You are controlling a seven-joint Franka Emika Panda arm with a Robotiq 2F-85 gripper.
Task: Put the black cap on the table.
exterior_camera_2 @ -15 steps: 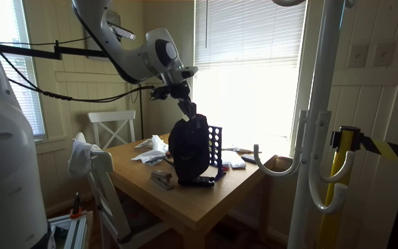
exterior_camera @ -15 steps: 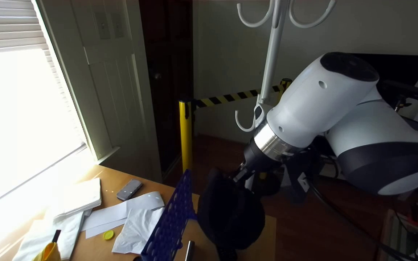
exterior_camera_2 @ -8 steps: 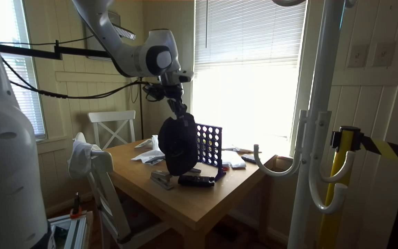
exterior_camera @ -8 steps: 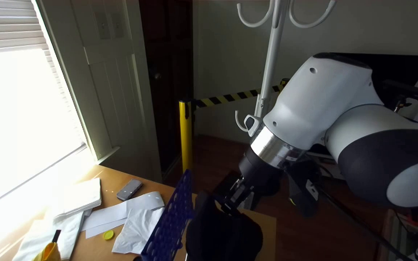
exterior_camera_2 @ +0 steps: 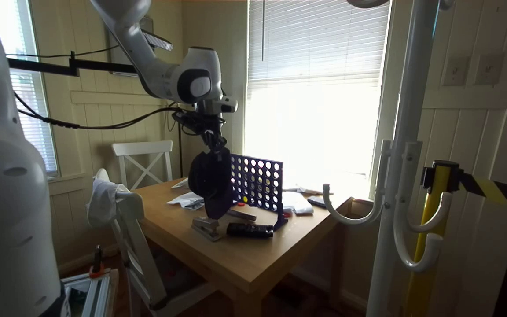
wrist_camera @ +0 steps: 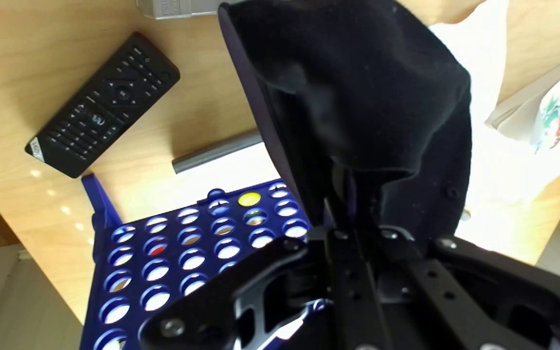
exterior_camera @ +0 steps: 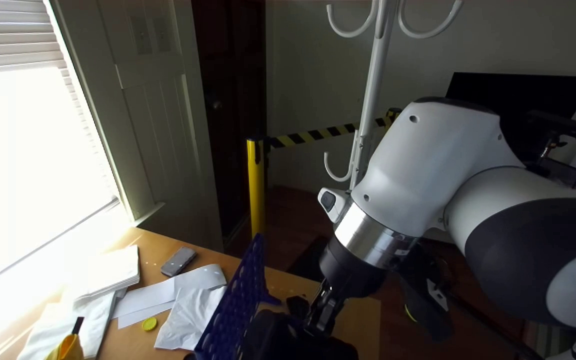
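The black cap (exterior_camera_2: pixel 209 180) hangs from my gripper (exterior_camera_2: pixel 219 152), tilted with its brim down, over the table (exterior_camera_2: pixel 253 259). In an exterior view the cap (exterior_camera: pixel 288 342) is partly cut off by the lower edge, and my gripper (exterior_camera: pixel 314 327) points down at it. In the wrist view the cap (wrist_camera: pixel 358 87) fills the upper middle, and my gripper (wrist_camera: pixel 358 228) is shut on its edge; the fingertips are dark and partly hidden in the fabric. Whether the brim touches anything on the table is hard to tell. The table (wrist_camera: pixel 202 97) also shows beneath the cap.
A blue upright game rack (exterior_camera_2: pixel 258 182) stands close beside the cap. A black remote (exterior_camera_2: pixel 250 230), a grey stapler (exterior_camera_2: pixel 206 228) and a dark bar (exterior_camera_2: pixel 241 215) lie near it. White papers (exterior_camera: pixel 193 315) lie behind the rack. A white coat stand (exterior_camera_2: pixel 405 132) rises by the table.
The gripper and the held cap have moved away from the coat stand, toward the chair side, and down in an exterior view. The remote, dark bar and more of the rack are now uncovered.
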